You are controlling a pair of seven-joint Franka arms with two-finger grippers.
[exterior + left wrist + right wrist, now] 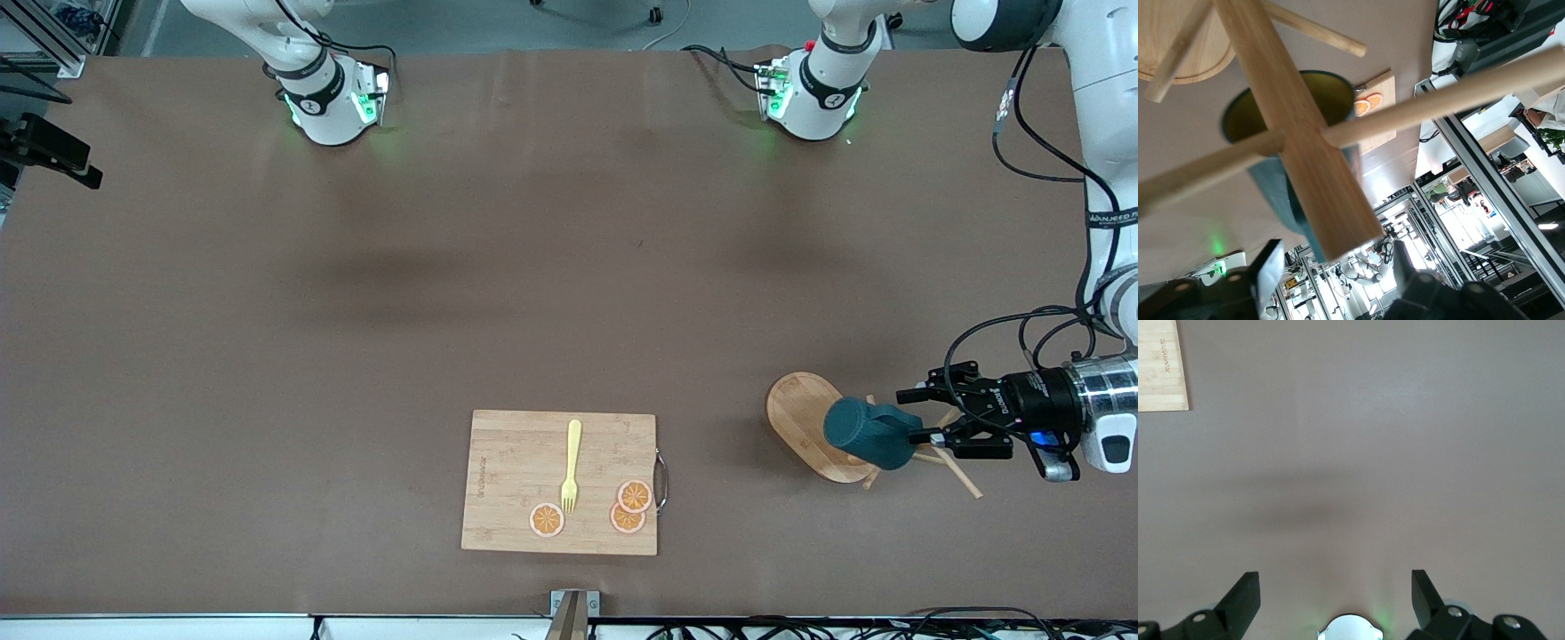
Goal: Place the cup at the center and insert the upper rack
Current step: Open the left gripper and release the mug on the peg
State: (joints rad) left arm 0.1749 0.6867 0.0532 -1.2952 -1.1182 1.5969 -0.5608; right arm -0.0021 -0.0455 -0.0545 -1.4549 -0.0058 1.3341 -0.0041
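The upper rack (pixel 805 427), a light wooden mug tree, stands upright near the left arm's end of the table, its pole (pixel 1305 133) pointing at my left gripper (pixel 920 416). The cup (pixel 871 433), dark teal, hangs among the pegs above the oval base. Its mustard-yellow inside (pixel 1321 90) faces the left wrist view. My left gripper (pixel 1337 267) is level and open, its fingers on either side of the pole's free end without gripping it. My right gripper (pixel 1336 587) is open and empty above bare table, and its arm waits.
A bamboo cutting board (pixel 560 484) lies near the front edge at the table's middle, with a yellow fork (pixel 572 467) and orange slices (pixel 633 507) on it. Its corner shows in the right wrist view (pixel 1161 363). Loose-looking pegs (pixel 960 476) stick out below the left gripper.
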